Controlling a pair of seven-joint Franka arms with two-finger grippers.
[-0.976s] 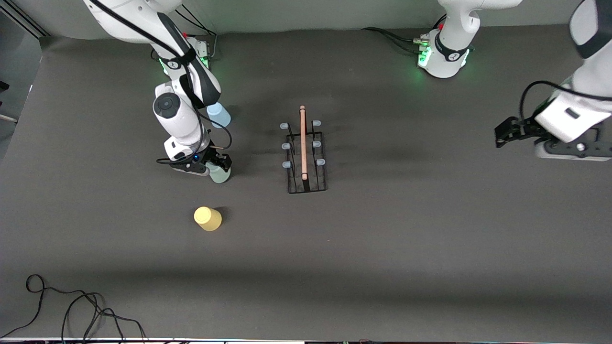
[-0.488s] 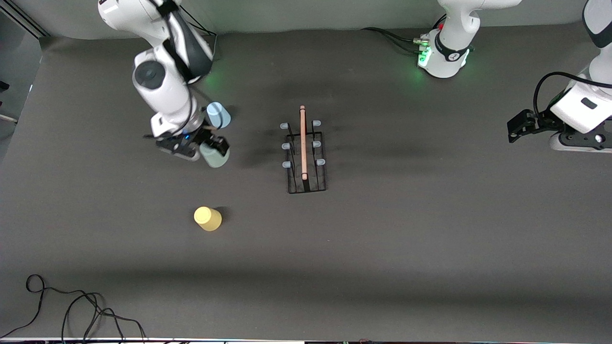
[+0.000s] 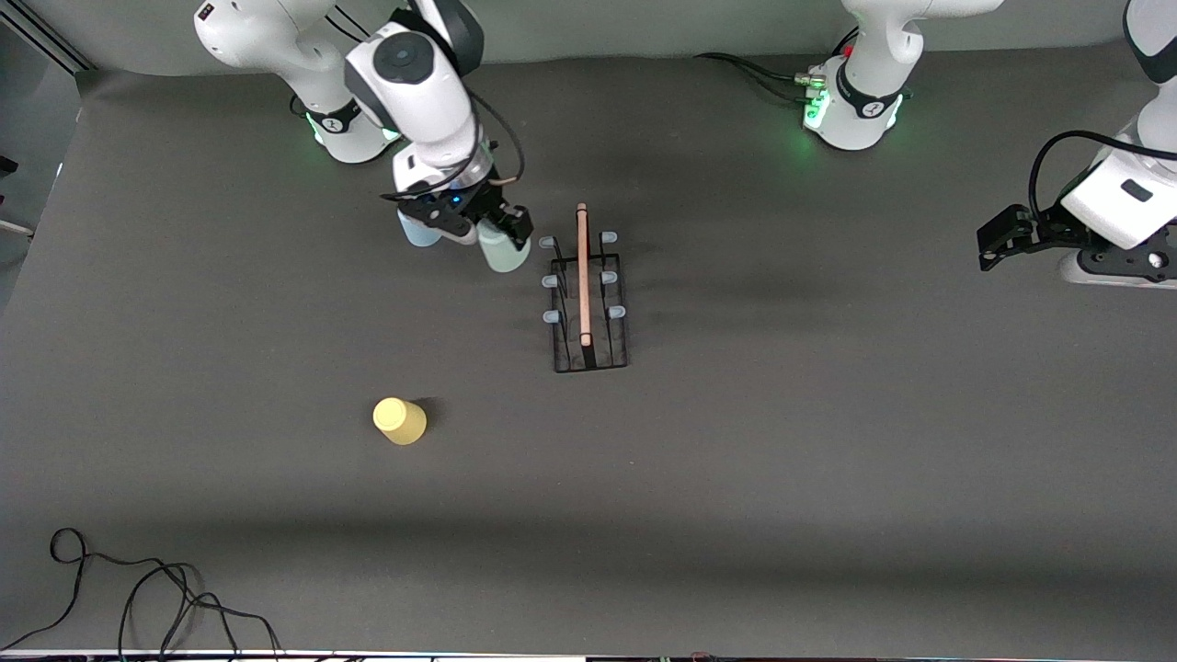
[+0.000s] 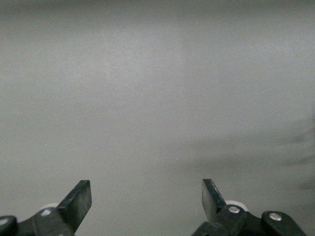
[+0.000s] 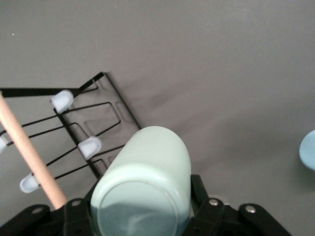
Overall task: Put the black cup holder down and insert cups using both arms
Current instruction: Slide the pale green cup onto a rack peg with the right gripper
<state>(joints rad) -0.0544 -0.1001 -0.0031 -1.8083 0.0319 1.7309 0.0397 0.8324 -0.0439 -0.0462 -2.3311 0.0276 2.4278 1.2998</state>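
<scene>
Carrying the pale green cup in the right gripper — clamped on it, up in the air just beside the black cup holder.
Showing, in the right wrist view, the cup's flat base and three blue-capped pegs; showing, from the front, the light blue cup partly hidden under that gripper, the yellow cup standing nearer the camera, and the left gripper waiting at its end of the worktop — fingers apart, holding nothing.

Dark grey surface, loose black cable coiled at its corner nearest the camera, toward the right arm's end
</scene>
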